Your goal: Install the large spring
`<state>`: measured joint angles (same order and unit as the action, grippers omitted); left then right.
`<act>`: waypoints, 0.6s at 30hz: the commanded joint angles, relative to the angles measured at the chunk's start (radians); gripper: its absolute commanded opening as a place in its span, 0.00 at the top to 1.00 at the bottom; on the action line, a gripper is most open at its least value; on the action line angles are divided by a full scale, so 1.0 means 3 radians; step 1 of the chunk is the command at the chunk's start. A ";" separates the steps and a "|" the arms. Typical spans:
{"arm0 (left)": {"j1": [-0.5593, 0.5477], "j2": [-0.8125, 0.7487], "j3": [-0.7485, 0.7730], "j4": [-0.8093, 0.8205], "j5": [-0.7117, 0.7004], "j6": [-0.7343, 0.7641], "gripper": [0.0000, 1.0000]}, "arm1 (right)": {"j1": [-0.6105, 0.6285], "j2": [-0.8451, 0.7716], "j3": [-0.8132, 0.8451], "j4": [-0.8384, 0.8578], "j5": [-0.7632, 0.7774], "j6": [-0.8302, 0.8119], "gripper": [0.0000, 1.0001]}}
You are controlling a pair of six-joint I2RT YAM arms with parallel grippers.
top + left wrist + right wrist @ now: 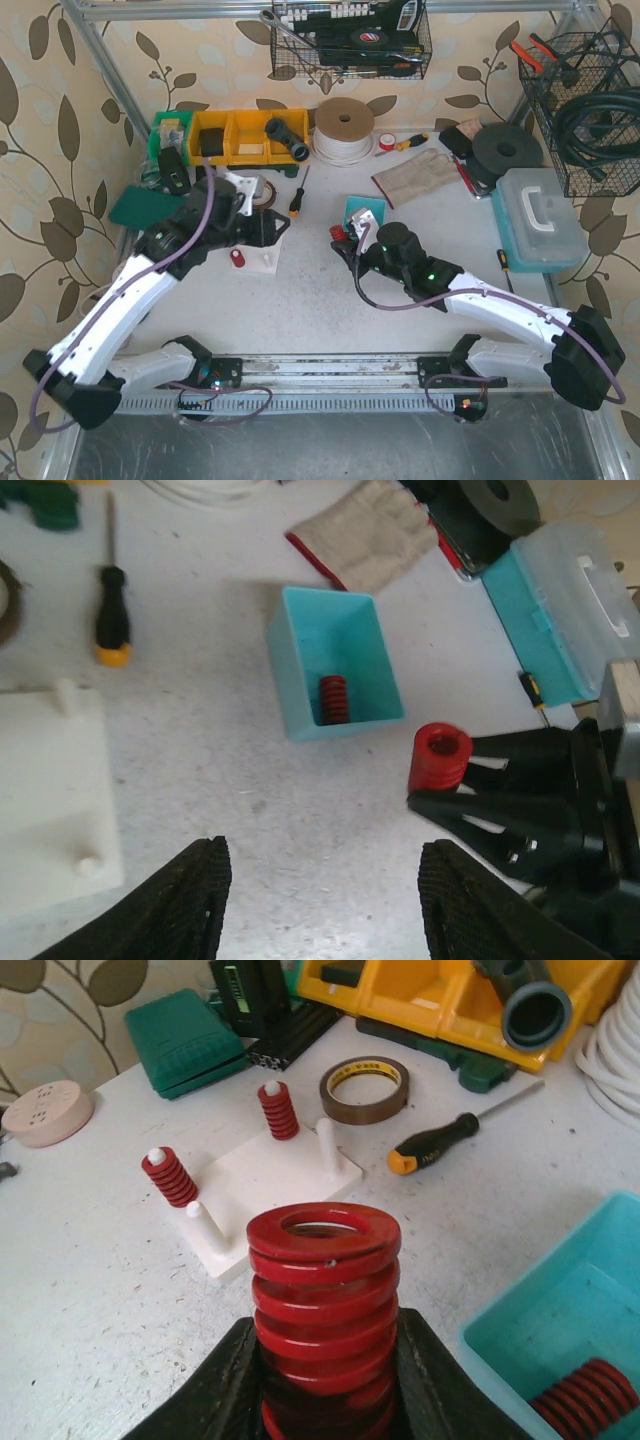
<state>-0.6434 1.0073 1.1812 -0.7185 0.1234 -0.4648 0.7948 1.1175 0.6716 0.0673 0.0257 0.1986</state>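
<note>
Large spring (323, 1290) — white table (310, 300), leaf-print walls (60, 100)

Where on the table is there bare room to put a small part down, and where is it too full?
Free: the table top between the white peg plate and the open turquoise bin; also between that bin, the beige glove and the turquoise lidded case. Crowded: the back row by the yellow bins.

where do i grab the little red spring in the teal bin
Probably across its coils at mid-length, coming down from above: the small spring lies on its side near a wall of the teal bin, whose walls block a sideways approach.
</note>
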 commanded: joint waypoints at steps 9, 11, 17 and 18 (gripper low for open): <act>-0.0037 0.0962 0.0195 0.0508 0.0917 -0.0107 0.36 | 0.0122 0.0028 -0.0296 0.0854 -0.0208 -0.0651 0.99; -0.0039 0.1063 0.0186 0.0595 0.1083 -0.0120 0.34 | 0.0122 0.0067 -0.0296 0.0884 -0.0225 -0.0665 0.99; -0.0074 0.1213 0.0186 0.0828 0.1300 -0.0176 0.29 | 0.0130 0.0168 -0.0297 0.0974 -0.0237 -0.0684 0.99; -0.0080 0.1231 0.0180 0.0854 0.1325 -0.0183 0.28 | 0.0132 0.0184 -0.0296 0.0981 -0.0241 -0.0682 0.99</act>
<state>-0.6559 1.3754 1.2057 -0.5449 0.4358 -0.5072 0.8249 1.1576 0.5873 0.2840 -0.0246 0.0143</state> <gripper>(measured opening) 0.711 0.288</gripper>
